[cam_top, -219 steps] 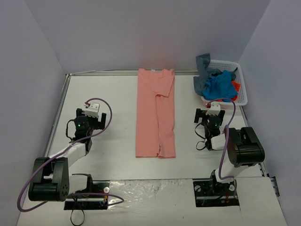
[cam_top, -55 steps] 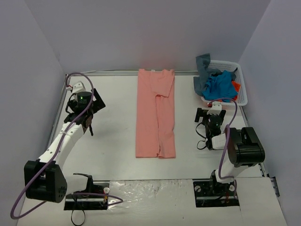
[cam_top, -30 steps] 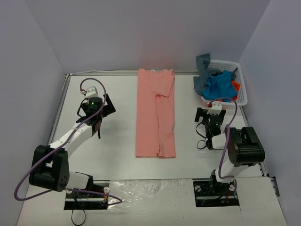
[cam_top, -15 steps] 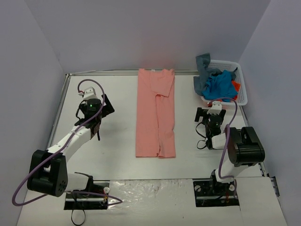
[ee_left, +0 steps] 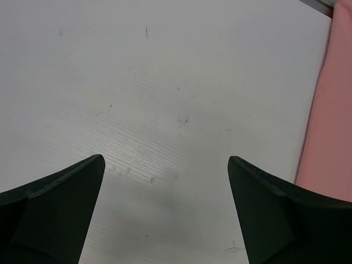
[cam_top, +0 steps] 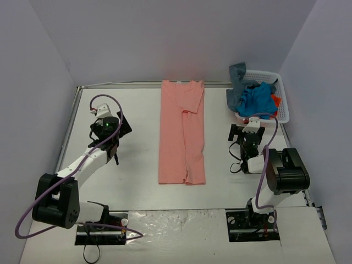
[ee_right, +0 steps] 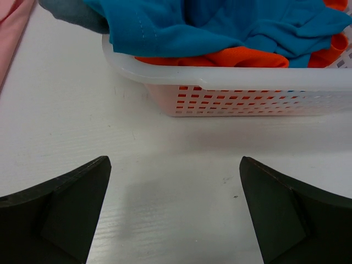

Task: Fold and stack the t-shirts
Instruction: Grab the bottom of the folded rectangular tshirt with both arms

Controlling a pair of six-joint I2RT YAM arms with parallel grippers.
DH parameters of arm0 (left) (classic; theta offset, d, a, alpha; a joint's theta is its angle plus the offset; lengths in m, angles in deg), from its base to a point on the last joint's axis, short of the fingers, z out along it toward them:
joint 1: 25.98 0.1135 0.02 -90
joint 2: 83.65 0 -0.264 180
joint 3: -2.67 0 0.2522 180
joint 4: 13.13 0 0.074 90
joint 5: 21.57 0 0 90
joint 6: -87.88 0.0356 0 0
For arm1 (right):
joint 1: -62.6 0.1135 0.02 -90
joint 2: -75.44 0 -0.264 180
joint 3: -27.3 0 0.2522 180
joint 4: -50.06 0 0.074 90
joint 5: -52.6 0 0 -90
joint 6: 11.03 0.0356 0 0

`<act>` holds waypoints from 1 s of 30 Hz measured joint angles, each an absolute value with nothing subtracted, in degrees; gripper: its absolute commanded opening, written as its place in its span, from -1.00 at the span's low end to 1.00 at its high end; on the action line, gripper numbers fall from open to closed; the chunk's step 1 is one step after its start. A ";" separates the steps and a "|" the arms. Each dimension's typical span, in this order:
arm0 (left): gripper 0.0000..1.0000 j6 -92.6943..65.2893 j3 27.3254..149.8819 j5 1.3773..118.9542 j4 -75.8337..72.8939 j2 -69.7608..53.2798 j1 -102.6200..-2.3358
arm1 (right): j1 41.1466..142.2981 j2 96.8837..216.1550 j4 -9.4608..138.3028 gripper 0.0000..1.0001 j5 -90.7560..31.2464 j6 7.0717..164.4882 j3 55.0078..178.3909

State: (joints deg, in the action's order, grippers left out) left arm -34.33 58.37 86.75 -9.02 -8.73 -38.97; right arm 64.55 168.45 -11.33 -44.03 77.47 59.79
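1. Top: the pink shirt (cam_top: 182, 135) lies flat mid-table (cam_top: 132, 104). The basket (cam_top: 284, 113) holds the blue shirt (cam_top: 257, 99), grey shirt (cam_top: 237, 72) and orange shirt (cam_top: 276, 100). The left gripper (cam_top: 114, 137) reaches forward; the right gripper (cam_top: 246, 131) does too.
2. Left wrist: jaws wide apart, empty, over bare table, with the pink edge at right.
3. Right wrist: jaws wide apart, empty, facing the basket's lattice wall.

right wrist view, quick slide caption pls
Open right end effector faces a white plastic lattice basket holding a bright blue t-shirt over an orange-red t-shirt.
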 measured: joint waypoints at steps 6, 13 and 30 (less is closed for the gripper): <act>0.89 -34.31 58.30 87.56 -8.71 -8.60 -38.97 | 65.58 166.96 -9.95 1.00 -45.17 77.25 60.59; 0.89 -34.24 58.17 87.56 -9.28 -8.36 -38.99 | 71.87 163.58 -4.05 1.00 -49.87 73.97 64.40; 0.89 -35.07 55.83 87.98 -9.23 -10.24 -39.37 | 93.47 162.88 17.08 1.00 -67.55 69.27 75.46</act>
